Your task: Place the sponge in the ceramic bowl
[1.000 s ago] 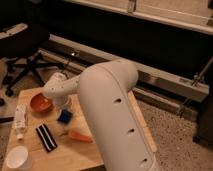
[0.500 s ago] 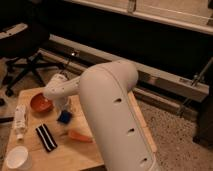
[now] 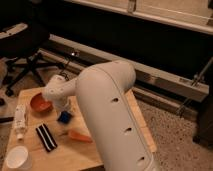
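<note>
The blue sponge [image 3: 64, 118] lies on the wooden table [image 3: 100, 157], just right of the orange-red ceramic bowl [image 3: 40, 104]. My gripper [image 3: 62, 110] reaches down at the end of the big white arm [image 3: 107, 110], directly above and against the sponge, close to the bowl's right rim. The wrist hides most of the gripper, and the bowl looks empty.
An orange carrot-like piece [image 3: 79, 135] lies right of the sponge. A black-and-white striped flat piece [image 3: 46, 137], a white cup [image 3: 17, 157] and a white bottle [image 3: 20, 120] sit at the table's left. An office chair [image 3: 22, 45] stands behind.
</note>
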Available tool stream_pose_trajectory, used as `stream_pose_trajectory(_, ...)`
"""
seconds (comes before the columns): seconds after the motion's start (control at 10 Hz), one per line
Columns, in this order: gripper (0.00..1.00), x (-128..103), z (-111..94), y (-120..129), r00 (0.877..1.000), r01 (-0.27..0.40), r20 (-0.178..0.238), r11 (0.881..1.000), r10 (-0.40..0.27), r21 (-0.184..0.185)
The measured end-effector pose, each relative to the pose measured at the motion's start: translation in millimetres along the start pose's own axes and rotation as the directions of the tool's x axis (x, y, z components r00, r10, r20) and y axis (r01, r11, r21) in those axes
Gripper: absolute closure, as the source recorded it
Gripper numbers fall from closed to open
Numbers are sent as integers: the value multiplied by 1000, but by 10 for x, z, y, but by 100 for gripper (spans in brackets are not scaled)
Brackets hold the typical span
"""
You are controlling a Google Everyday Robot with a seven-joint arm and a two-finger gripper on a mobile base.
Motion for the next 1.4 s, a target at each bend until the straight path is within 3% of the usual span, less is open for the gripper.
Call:
stream_pose_trajectory(0.2, 39, 2, 27, 14, 1000, -2, -4, 1000, 2, -4)
stream_pose_trajectory(0.8, 95, -7, 51, 16, 1000, -1, -18, 1000, 0, -21)
stream_pose_trajectory(1.1, 100, -68, -67, -1, 1000, -6, -2, 1000, 6, -31)
stream_pose_trajectory(1.4, 100, -254, -443, -1, 998, 1, 58, 999, 1, -44)
